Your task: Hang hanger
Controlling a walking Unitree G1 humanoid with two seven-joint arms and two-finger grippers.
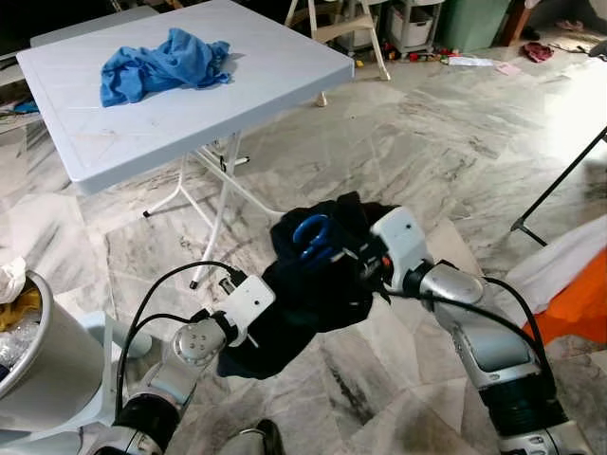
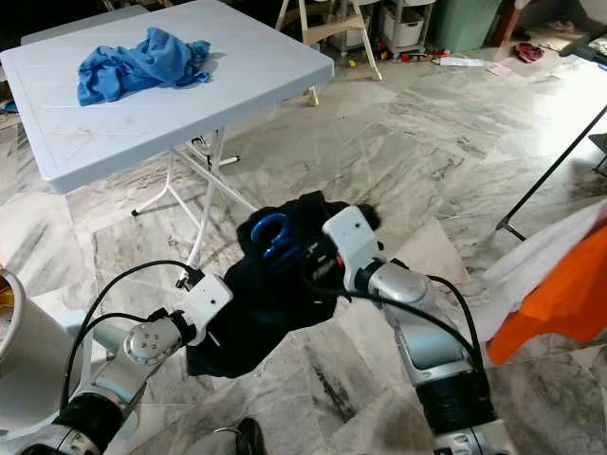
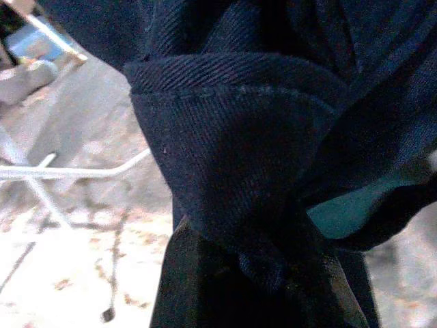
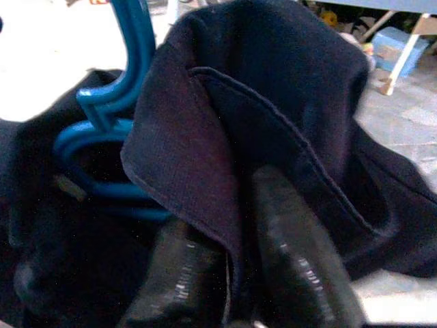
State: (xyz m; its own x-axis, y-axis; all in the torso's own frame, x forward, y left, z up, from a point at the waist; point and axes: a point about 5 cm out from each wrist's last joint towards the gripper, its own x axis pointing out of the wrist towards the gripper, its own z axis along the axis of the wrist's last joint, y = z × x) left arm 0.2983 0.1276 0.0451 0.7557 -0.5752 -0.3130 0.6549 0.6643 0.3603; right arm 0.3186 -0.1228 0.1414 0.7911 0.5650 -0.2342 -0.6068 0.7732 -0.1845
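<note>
A dark navy garment (image 1: 303, 303) hangs above the marble floor between my two grippers. A blue plastic hanger (image 1: 311, 235) sits in its upper folds, and its hook and loop (image 4: 113, 130) poke out of the cloth. My left gripper (image 1: 258, 327) holds the garment's lower left part. In the left wrist view the black fingers (image 3: 205, 287) are shut on a bunched fold. My right gripper (image 1: 365, 263) holds the upper right part beside the hanger. A hemmed edge of the garment is pinched between its two fingers (image 4: 300, 273).
A white folding table (image 1: 285, 76) stands ahead on the left with a crumpled blue cloth (image 1: 161, 64) on it. A white bucket (image 1: 47, 360) is at my near left. White and orange fabric (image 2: 560, 284) and a black stand leg (image 1: 560, 185) are on the right.
</note>
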